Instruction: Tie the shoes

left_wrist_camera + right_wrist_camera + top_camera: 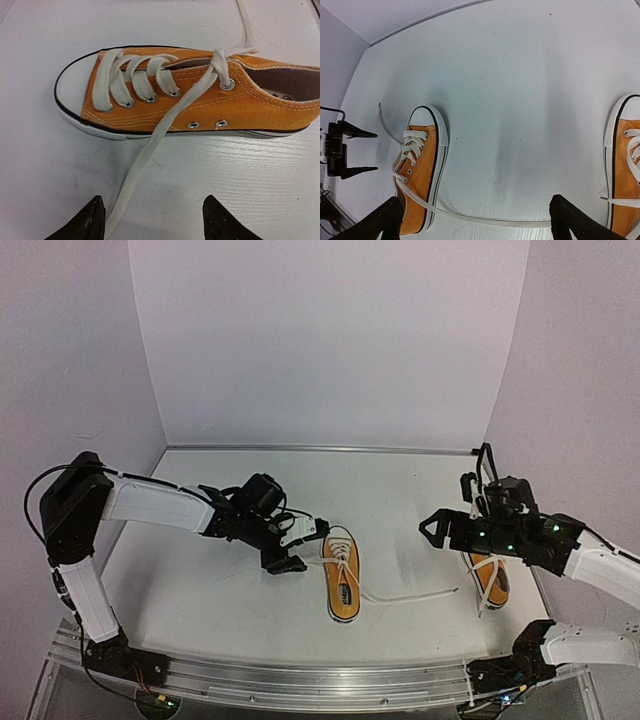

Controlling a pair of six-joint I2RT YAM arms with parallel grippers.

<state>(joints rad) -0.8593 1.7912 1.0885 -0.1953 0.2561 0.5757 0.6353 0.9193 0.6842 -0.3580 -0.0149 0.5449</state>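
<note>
Two orange shoes with white soles lie on the white table. One shoe (342, 578) is in the middle, and its side fills the left wrist view as the shoe (200, 95). Its laces are crossed once at the top eyelets. One lace (150, 150) trails down to my left gripper (155, 222), which is open, and lies loose beside the left finger (92, 222). The other lace (495, 221) runs along the table toward my right gripper (482, 222), also open and holding nothing. The second shoe (488, 580) sits partly under my right arm.
White walls close the table (250, 610) at the back and both sides. In the top view my left gripper (300, 547) is just left of the middle shoe, and my right gripper (435, 530) hovers between the two shoes. A metal rail (300, 680) runs along the near edge.
</note>
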